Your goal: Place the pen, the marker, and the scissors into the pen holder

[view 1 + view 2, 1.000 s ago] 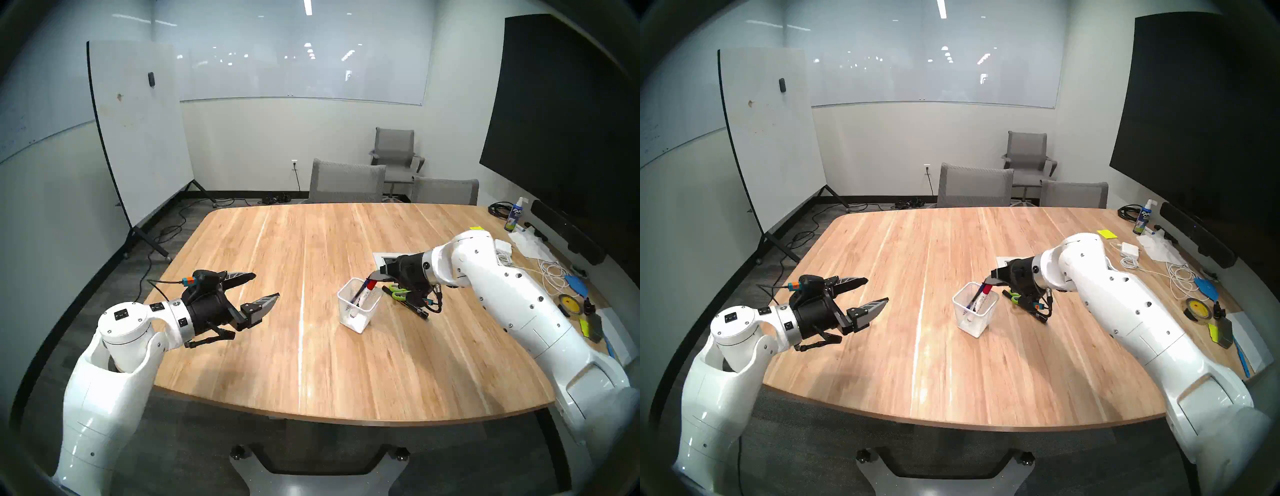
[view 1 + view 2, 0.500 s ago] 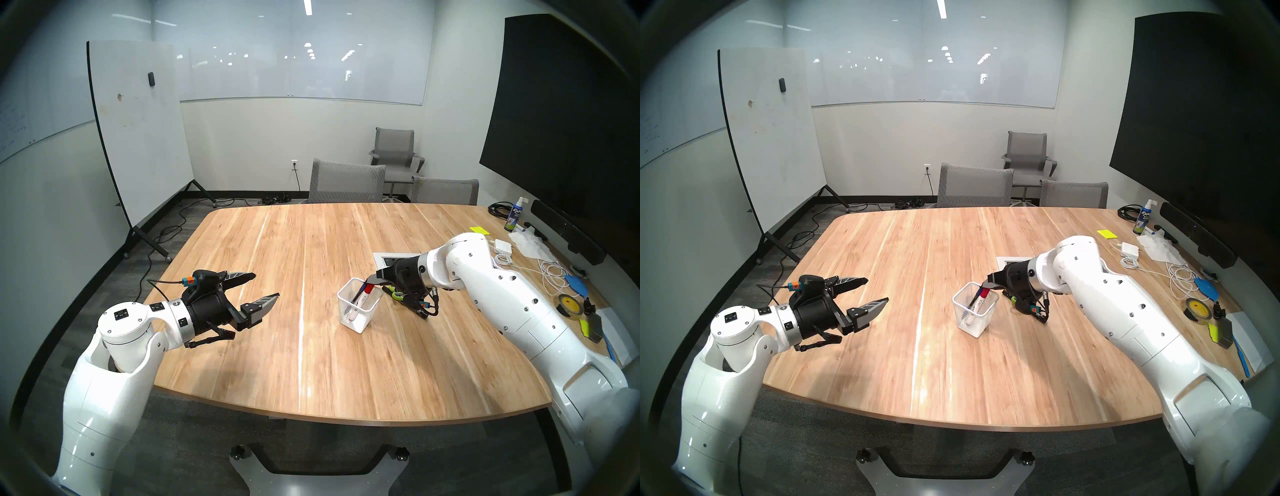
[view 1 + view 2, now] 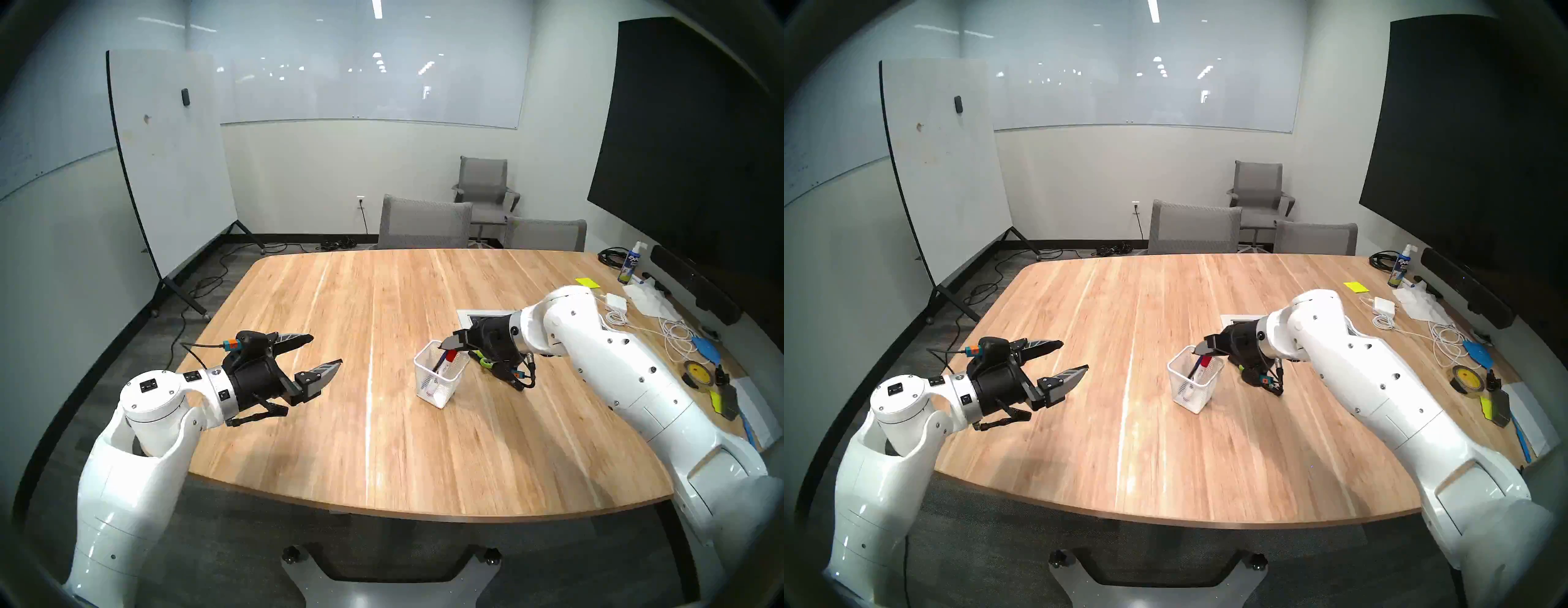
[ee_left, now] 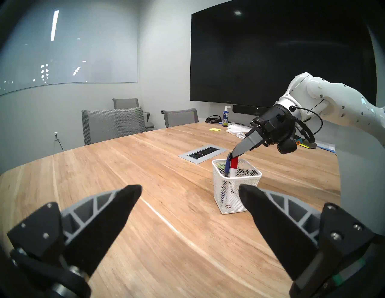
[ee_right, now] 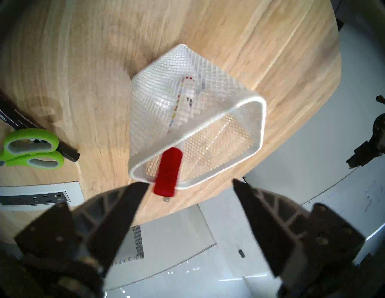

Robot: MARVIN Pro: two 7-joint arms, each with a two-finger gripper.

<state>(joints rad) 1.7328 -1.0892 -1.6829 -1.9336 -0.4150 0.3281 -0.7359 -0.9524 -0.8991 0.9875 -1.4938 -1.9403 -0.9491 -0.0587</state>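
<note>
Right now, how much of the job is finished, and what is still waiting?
Done: the pen and the red-capped marker stand in the pen holder. In hand: nothing; the right gripper is open just above the marker's cap, and the left gripper is open too. Left: the scissors lie on the table beside a black marker.

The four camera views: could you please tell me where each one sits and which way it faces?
Head stereo left: on the head, looking down over the table; both arms show, left gripper open.
Head stereo right: nearly the same picture, from slightly to the right.
Left wrist: low over the table, facing across to the pen holder and right gripper; own jaws frame the bottom.
Right wrist: above the holder, looking down on the red-capped marker and scissors; jaws apart.
All four views share the pen holder.
</note>
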